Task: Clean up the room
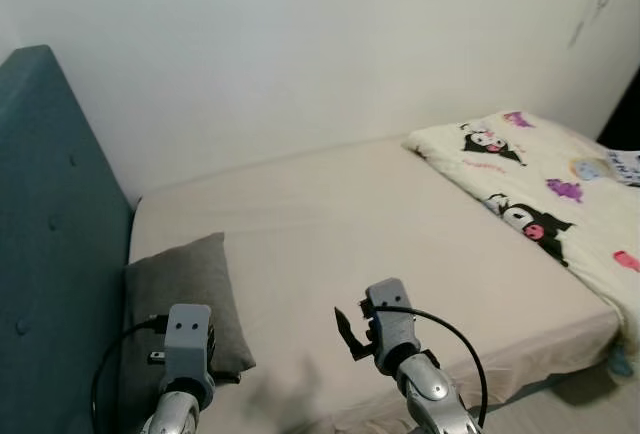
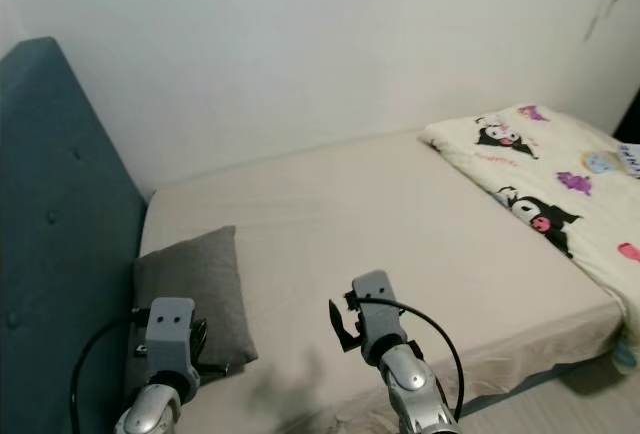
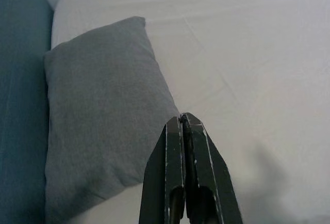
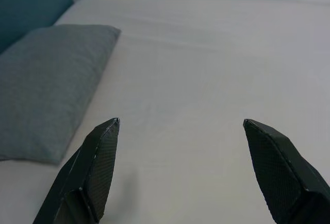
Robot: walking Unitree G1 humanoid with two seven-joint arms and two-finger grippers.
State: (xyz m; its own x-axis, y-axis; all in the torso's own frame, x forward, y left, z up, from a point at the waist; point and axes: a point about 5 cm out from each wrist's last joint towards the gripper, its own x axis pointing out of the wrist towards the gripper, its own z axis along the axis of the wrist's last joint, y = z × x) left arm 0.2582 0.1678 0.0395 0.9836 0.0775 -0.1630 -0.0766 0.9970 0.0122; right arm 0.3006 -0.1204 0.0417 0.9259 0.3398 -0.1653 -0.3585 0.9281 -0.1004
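Observation:
A grey pillow [image 1: 185,289] lies at the head of the bed, against the teal headboard [image 1: 50,254]. A cream blanket [image 1: 545,189] printed with cartoon figures covers the bed's far right part. My left gripper [image 3: 184,118] is shut with nothing in it and hovers over the pillow's [image 3: 98,105] near corner. My right gripper [image 4: 180,123] is open wide above the bare beige sheet [image 4: 206,69], to the right of the pillow [image 4: 46,84]. Both arms reach in from the bed's near edge, the right gripper [image 1: 350,334] over the mattress.
The beige mattress [image 1: 350,214] runs along a white wall [image 1: 300,44]. A strip of floor [image 1: 585,404] shows beside the bed's near right corner. A white item with dark print [image 1: 625,164] lies on the blanket's far right edge.

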